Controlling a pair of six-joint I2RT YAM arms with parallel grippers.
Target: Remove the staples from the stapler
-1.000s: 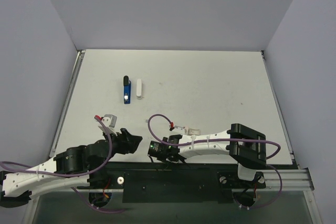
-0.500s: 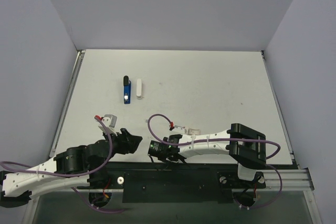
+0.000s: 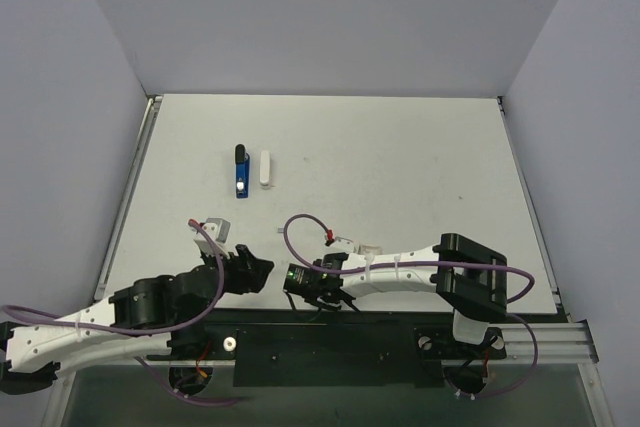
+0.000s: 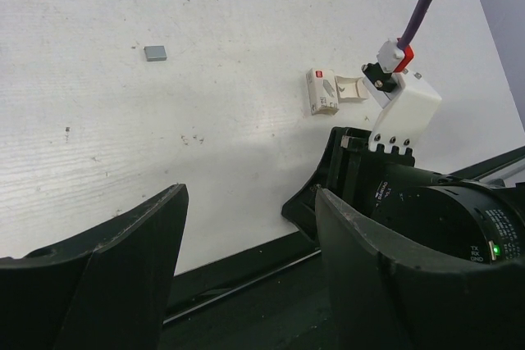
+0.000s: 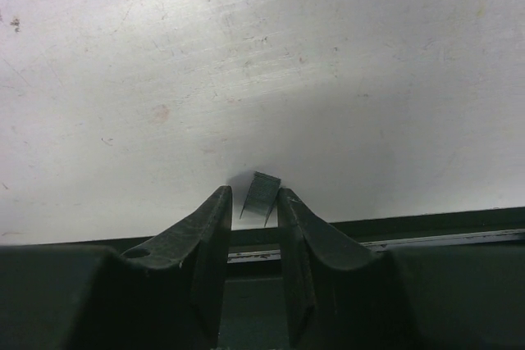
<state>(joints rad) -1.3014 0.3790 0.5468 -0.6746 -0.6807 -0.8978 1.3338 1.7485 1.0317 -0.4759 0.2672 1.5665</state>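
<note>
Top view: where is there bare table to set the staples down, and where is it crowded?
Bare: the wide patch right of the stapler and white piece, out to the table's right edge, and the far strip behind them. Crowded: the near edge, where the left hand, right hand, small box and staple strip cluster.

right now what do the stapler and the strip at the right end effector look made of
Stapler: likely plastic, smooth saturated blue body with black end; too small for certainty. Strip at the right end effector: probably metal staples, thin, dull grey, faintly lined.
</note>
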